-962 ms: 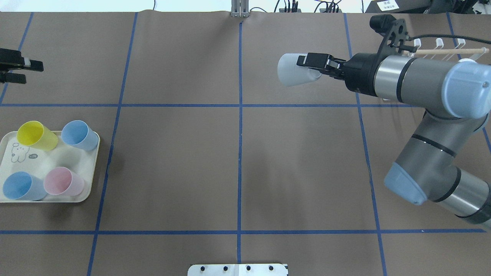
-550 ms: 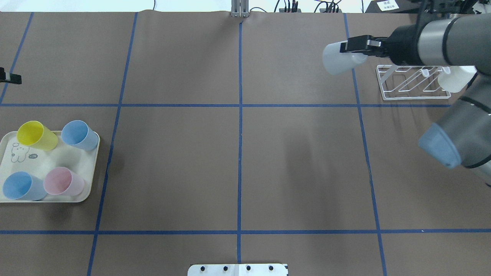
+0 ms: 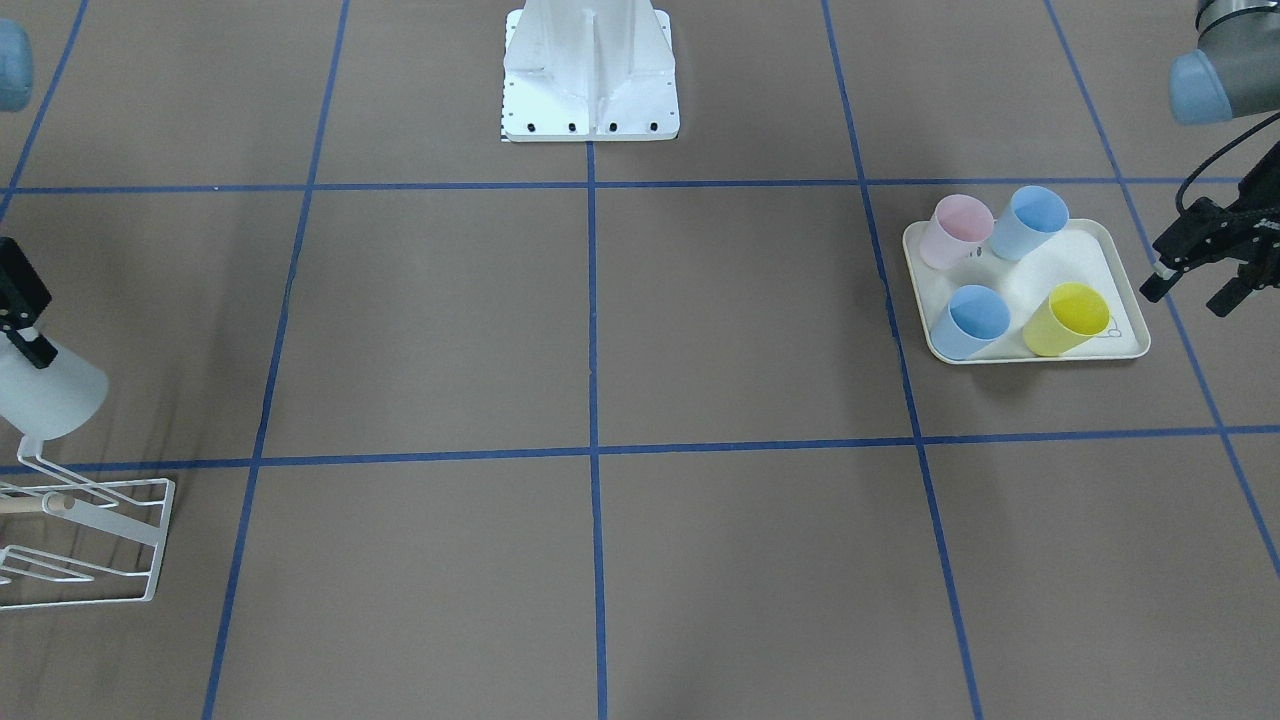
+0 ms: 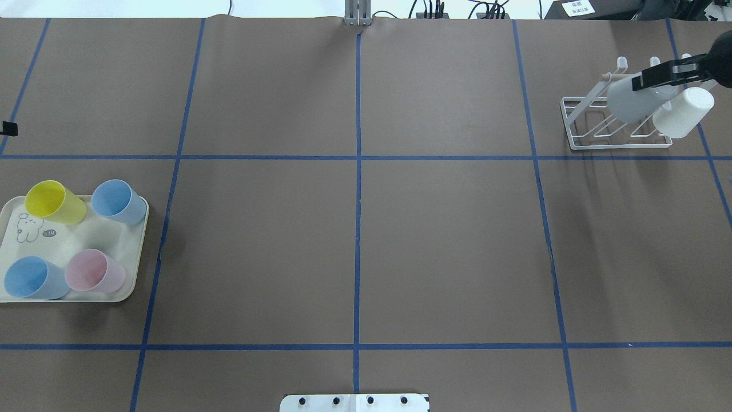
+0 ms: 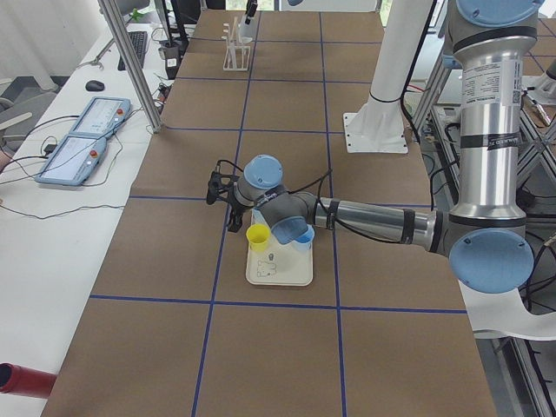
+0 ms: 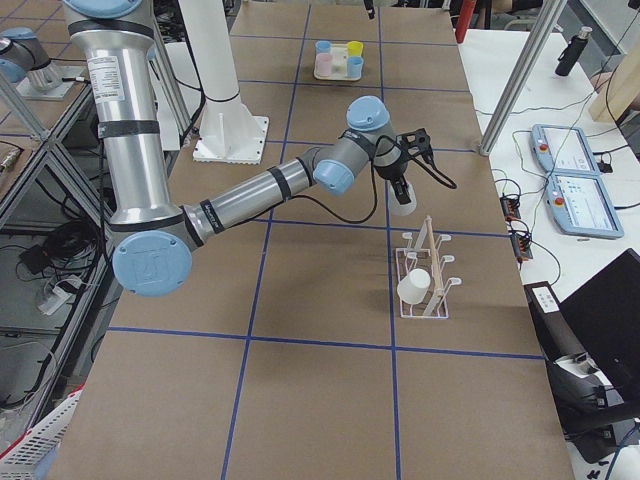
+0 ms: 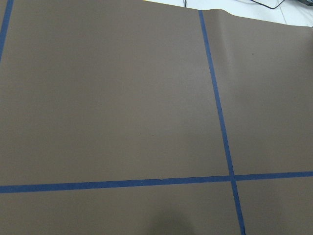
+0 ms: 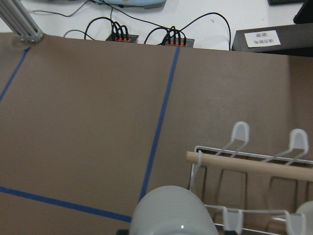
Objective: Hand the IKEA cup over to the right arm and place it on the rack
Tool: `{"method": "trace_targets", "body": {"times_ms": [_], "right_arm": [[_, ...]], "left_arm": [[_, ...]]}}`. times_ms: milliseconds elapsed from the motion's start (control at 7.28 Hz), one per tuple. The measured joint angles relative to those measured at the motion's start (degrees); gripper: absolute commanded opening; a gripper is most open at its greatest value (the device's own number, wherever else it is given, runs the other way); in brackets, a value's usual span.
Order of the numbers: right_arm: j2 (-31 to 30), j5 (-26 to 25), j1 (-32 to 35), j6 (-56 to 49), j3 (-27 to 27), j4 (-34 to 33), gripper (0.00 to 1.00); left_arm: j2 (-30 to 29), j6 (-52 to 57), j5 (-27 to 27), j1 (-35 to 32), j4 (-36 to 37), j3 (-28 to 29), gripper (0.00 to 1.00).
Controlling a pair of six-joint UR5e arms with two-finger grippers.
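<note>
Overhead exterior view: right gripper (image 4: 638,85) clamped on the pale cup (image 4: 626,103), held in the air over the near end of the white wire rack (image 4: 567,123), just beside a white cup (image 4: 683,111) already hung there.

Risks, as I judge them: cup rim snagging the wooden dowel (image 4: 607,75), bumping the neighbour, or nudging the light rack; letting go early drops it.

Cup's long axis is tilted, with the broad end leading down and away from the fingers.

Left gripper (image 3: 1185,300) spread, empty, beside the tray (image 3: 1125,345).
</note>
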Motion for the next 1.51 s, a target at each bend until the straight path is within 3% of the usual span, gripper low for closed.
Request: {"method": "trace_targets", "body": {"times_ms": [412,824,1374,1511], "right_arm": [[0.14,3.68,4.82,-11.06,-3.86,-8.21,0.09],[4.12,5.57,5.5,-11.96,-10.12,-8.68,0.09],[6.11,5.98,5.46,-12.26,-14.5,-8.4,0.1],[6.88,5.98,5.46,-12.21,-15.66,-8.36,0.19]], "left_arm": [[0.25,-0.11,0.2,0.02,0.07,-0.39,0.99],[1.18,-0.46,0.21,0.02,0.0,-1.2,1.0],[1.24,-0.79,0.18,0.05,-0.01,-1.7,1.0],[1.27,-0.78,0.2,0.08,-0.01,-1.68,1.0]]}}
